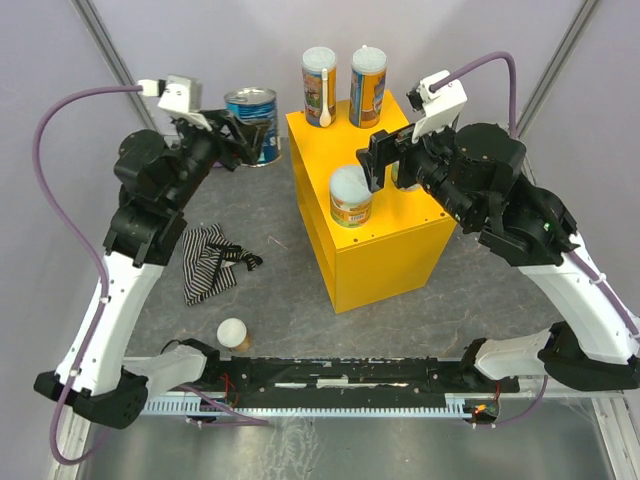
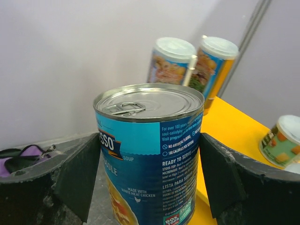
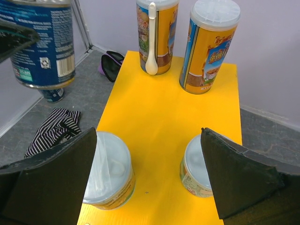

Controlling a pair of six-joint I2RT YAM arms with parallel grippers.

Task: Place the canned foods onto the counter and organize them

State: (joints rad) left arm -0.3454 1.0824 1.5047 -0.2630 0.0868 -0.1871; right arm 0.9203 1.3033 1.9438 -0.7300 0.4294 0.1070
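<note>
Quick headcount, all relative to the yellow counter (image 1: 385, 255). I make it seven cans.

- Two tall tubes stand side by side along its far edge. The left one (image 1: 319, 85) has a white spoon (image 1: 327, 97) stuck to its side, and the right one (image 1: 367, 87) is plain.
- Two short tubs sit on its near half. One (image 1: 351, 197) is close to the left edge. The other (image 3: 201, 166) is toward the right and mostly hidden under the arm from above.
- One blue tin (image 2: 150, 164) is up in the air just off the counter's far-left corner. The left gripper (image 2: 149, 143) is clamped on it, a finger pressed to each side of the label.
- A second blue tin (image 3: 52, 93) is on the table (image 1: 270, 215) below that one, only partly visible.
- One pale-lidded tub (image 1: 233, 333) is on the table, well off the counter's near-left corner. I can't tell if it's upright or tipped.

The right gripper (image 3: 149, 136) hangs over the counter's near half with its jaws spread wide, holding nothing. One short tub shows by each finger.

For room, there's a bare yellow strip across the middle of the top, between the tubes and the tubs.

A striped cloth (image 1: 207, 260) lies on the table left of the counter. A purple cloth (image 3: 110, 65) is bunched by its far-left corner.
</note>
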